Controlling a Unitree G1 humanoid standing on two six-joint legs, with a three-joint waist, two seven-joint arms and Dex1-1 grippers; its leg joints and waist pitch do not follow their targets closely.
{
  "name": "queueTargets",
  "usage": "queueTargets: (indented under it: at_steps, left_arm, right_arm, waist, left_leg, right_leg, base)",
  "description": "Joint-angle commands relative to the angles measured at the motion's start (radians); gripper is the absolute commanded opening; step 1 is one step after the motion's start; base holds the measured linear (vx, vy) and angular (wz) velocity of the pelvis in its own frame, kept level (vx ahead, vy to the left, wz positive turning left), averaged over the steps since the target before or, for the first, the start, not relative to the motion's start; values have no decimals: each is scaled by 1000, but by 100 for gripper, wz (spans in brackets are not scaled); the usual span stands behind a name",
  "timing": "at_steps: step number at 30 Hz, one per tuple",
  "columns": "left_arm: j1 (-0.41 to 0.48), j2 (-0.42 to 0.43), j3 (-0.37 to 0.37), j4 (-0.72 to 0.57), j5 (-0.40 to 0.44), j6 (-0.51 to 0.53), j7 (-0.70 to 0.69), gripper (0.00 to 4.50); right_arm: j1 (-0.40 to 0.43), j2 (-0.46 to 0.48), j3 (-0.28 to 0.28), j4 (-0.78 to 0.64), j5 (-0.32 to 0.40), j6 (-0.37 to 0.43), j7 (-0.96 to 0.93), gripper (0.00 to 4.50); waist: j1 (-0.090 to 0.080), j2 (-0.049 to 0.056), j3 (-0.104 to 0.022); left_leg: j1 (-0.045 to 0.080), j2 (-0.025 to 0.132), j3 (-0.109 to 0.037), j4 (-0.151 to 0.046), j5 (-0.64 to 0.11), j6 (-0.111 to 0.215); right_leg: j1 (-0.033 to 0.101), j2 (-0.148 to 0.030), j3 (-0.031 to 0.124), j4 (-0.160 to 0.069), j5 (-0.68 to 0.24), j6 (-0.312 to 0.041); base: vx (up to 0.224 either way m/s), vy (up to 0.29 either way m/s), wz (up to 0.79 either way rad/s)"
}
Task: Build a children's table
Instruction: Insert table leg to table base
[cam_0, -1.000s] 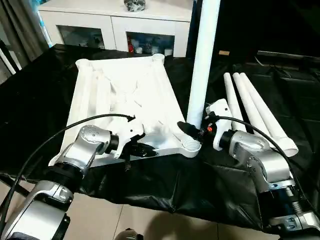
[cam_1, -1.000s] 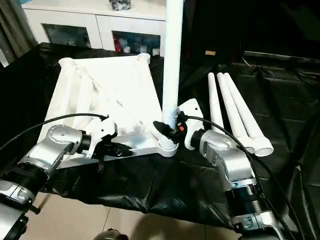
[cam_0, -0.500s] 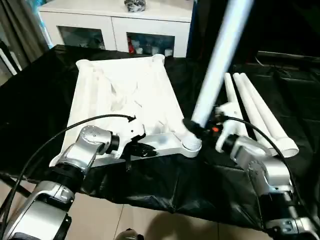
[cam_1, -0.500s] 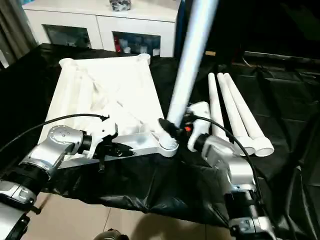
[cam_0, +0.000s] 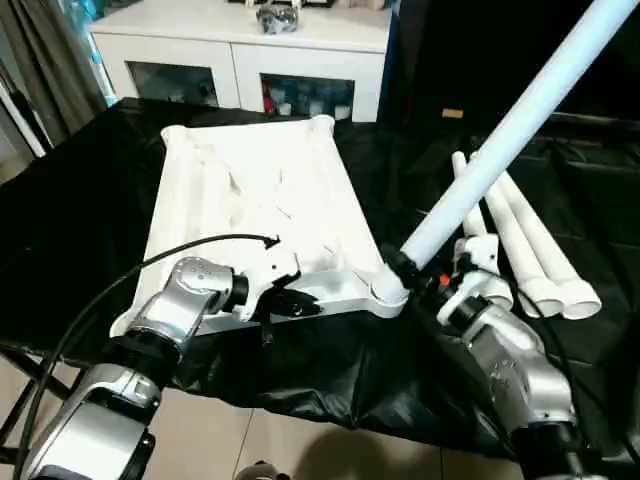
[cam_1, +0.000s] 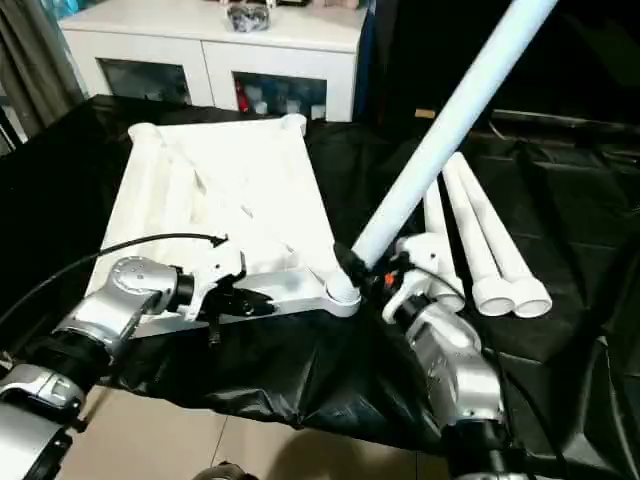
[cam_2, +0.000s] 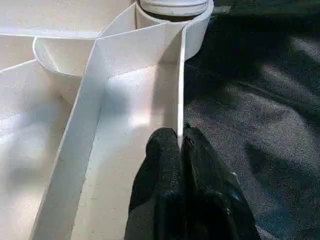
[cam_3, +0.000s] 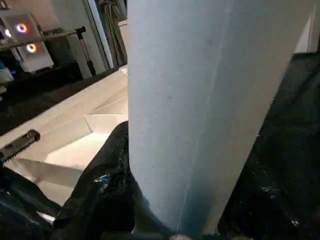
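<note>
I see the white tabletop (cam_0: 255, 215) lying ribbed underside up on the black-draped desk (cam_0: 70, 200). My left hand (cam_2: 181, 150) pinches its near rim. My right hand (cam_0: 405, 272) grips a tilted leg (cam_0: 500, 150) at the corner socket (cam_0: 385, 292); three legs (cam_0: 520, 245) lie beside.

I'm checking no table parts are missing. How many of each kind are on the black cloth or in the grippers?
Tabletops: 1, upside down
Legs held in the right gripper: 1
Legs lying on the cloth: 3
Total: 5 parts
</note>
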Motion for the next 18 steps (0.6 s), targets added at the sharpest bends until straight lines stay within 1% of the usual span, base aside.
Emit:
queueTargets:
  at_steps: [1,3,4,5,7,9,11,14,15,16,17,18]
  left_arm:
    - [-16,-15,46,0,-33,-21,23,0]
    - [-17,-15,45,2,-32,-23,24,0]
    - [-20,-16,42,8,-26,-30,22,0]
    - [-21,-17,41,11,-24,-32,20,0]
    - [-22,-18,38,14,-19,-37,16,0]
    - [-24,-19,37,17,-13,-42,12,0]
    - [-26,-20,34,18,-11,-45,4,0]
    - [-29,-19,28,20,-8,-50,-7,0]
    - [-29,-18,28,20,-8,-51,-8,0]
    - [-30,-17,27,19,-7,-52,-11,0]
    - [-30,-15,26,17,-7,-55,-18,0]
    - [-30,-14,25,15,-7,-57,-23,0]
  right_arm:
    - [33,-22,30,50,-68,16,-18,189]
    - [31,-28,43,46,-80,15,-17,189]
    - [15,-49,92,30,-117,41,2,189]
    - [7,-57,112,27,-132,50,12,189]
    - [-7,-67,140,27,-143,73,34,189]
    - [-21,-74,158,37,-152,80,56,189]
    - [-36,-80,175,51,-157,82,85,188]
    - [-59,-93,203,74,-168,86,120,188]
    - [-60,-93,204,76,-168,87,122,188]
    - [-64,-95,207,82,-168,89,127,188]
    - [-69,-97,210,89,-161,89,146,188]
    - [-71,-98,210,94,-157,90,159,188]
  waist:
    - [-9,-9,-53]
    - [-10,-11,-52]
    - [-9,-12,-52]
    - [-10,-14,-52]
    - [-12,-13,-52]
    - [-13,-15,-51]
    - [-14,-16,-52]
    - [-14,-17,-53]
    - [-15,-22,-52]
    - [-15,-19,-52]
    - [-15,-19,-52]
    - [-14,-22,-52]
  left_leg:
    - [26,104,-61,-85,-229,10]
    - [26,102,-59,-84,-225,16]
    - [27,100,-59,-84,-221,18]
    - [24,98,-58,-84,-208,23]
    - [24,98,-58,-83,-209,27]
    - [27,100,-59,-84,-226,24]
    - [29,99,-58,-84,-233,22]
    - [28,100,-59,-85,-233,23]
    - [27,101,-58,-85,-231,25]
    - [29,100,-58,-85,-234,25]
    - [29,100,-58,-85,-234,25]
    - [28,98,-57,-84,-233,27]
  right_leg:
    - [21,-168,90,-111,-405,-65]
    - [20,-168,90,-111,-404,-65]
    - [21,-168,89,-112,-406,-65]
    - [24,-166,87,-110,-405,-58]
    - [23,-168,88,-113,-416,-54]
    - [21,-169,87,-117,-438,-49]
    - [20,-168,86,-118,-442,-49]
    - [21,-169,86,-117,-434,-52]
    - [21,-167,86,-116,-428,-53]
    - [19,-168,86,-117,-430,-55]
    - [19,-168,86,-117,-430,-55]
    - [21,-170,86,-119,-447,-50]
  base:
    - [0,0,0]
    - [0,0,0]
    - [0,0,0]
    - [0,0,0]
    - [0,0,0]
    - [0,0,0]
    - [0,0,0]
    - [0,0,0]
    - [0,0,0]
    - [0,0,0]
    - [0,0,0]
    - [0,0,0]
